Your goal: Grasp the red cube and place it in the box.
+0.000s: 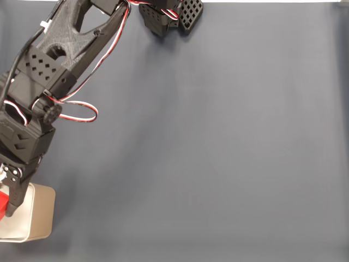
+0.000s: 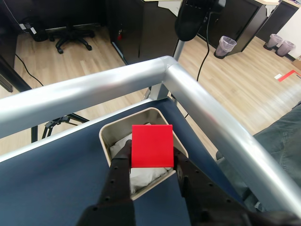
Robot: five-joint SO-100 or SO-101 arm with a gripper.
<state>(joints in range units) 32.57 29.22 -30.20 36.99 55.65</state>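
The red cube [image 2: 151,146] is held between my gripper's [image 2: 151,162] black fingers, which are shut on its sides. It hangs right above the box [image 2: 109,132], a tan square container with rounded corners and a white lining. In the fixed view the box [image 1: 41,215] sits at the bottom left corner of the dark blue table, and my gripper [image 1: 8,202] reaches down over its left part with a sliver of the red cube [image 1: 2,203] showing at the frame edge.
A silver metal rail [image 2: 188,89] runs along the table's edge just beyond the box. The arm's black base [image 1: 169,16] stands at the top of the fixed view. Office floor, bins and a chair lie beyond the table.
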